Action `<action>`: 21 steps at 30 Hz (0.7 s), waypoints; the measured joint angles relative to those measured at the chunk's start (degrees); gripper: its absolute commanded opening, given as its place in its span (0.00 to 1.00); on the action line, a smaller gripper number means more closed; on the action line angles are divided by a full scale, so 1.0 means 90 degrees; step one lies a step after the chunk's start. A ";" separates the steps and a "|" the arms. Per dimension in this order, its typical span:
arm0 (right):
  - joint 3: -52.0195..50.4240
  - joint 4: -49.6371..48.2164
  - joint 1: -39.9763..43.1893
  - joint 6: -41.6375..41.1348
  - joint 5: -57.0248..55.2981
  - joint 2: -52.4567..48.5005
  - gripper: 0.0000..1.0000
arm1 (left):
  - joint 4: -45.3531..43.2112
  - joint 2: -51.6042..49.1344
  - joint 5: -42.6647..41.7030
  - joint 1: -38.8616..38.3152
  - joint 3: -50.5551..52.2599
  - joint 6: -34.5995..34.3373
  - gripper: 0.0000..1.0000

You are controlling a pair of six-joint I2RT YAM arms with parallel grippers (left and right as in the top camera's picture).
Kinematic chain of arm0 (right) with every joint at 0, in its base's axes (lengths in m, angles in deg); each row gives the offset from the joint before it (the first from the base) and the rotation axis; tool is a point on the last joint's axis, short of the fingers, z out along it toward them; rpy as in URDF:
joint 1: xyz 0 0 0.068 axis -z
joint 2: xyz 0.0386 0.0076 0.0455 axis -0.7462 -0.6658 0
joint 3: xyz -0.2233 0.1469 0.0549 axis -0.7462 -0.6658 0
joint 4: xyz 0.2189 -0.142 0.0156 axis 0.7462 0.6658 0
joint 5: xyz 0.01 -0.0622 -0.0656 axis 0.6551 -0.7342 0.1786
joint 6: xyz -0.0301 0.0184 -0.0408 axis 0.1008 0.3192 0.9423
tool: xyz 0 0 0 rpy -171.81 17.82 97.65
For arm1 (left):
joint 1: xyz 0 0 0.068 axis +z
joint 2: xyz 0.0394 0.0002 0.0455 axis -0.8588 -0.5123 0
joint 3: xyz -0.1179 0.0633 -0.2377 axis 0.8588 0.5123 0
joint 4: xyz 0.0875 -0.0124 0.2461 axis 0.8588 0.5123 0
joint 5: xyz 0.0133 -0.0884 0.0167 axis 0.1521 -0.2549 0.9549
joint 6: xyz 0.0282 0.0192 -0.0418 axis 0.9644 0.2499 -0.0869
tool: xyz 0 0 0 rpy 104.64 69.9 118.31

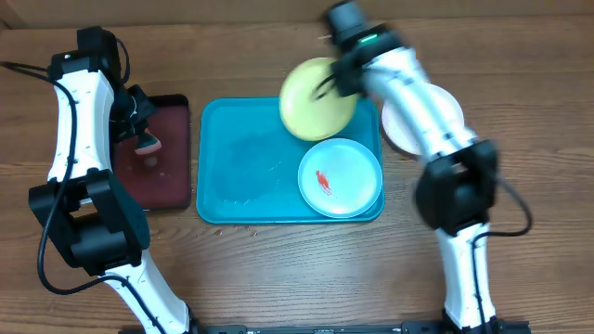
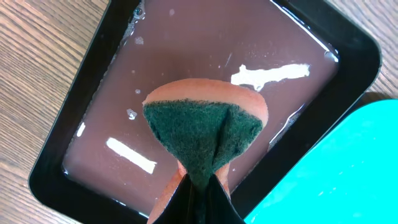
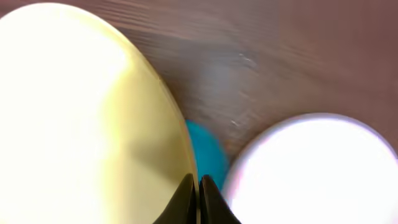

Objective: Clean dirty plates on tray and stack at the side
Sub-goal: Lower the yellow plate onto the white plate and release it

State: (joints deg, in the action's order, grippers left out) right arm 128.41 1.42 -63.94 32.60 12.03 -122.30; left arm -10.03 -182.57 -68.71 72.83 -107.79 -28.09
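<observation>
Right gripper (image 3: 198,186) clamped on yellow plate (image 1: 311,109) rim, upper right over tray (image 1: 241,158). Left gripper (image 2: 200,190) pinches sponge (image 2: 202,130), frame left. Advise: hold rim firmly, lower squarely onto white plate (image 1: 392,130), right of tray.

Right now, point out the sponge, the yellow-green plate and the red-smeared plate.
sponge (image 2: 202,134), left wrist view, middle of its green scouring side.
yellow-green plate (image 1: 306,111), overhead view, lower left of its face.
red-smeared plate (image 1: 343,176), overhead view, centre, just right of the smear.

No readable text, labels or numbers anywhere
</observation>
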 measured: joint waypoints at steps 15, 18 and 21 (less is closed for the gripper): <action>-0.0175 0.1001 0.3143 0.0049 0.1999 0.0000 0.04 | -0.0039 0.0000 0.0000 0.0000 0.0000 0.0000 0.05; -0.0469 0.0869 0.3366 0.0046 0.1950 0.0000 0.04 | -0.0039 0.0000 0.0000 0.0000 0.0000 0.0000 0.04; -0.0801 0.0729 0.3492 0.0044 0.1914 0.0000 0.11 | -0.0041 0.0000 0.0000 0.0000 0.0000 0.0000 0.04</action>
State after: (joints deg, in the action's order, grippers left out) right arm 121.20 7.98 -32.51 33.00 29.26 -122.30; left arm -10.40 -182.57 -68.71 72.83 -107.79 -28.09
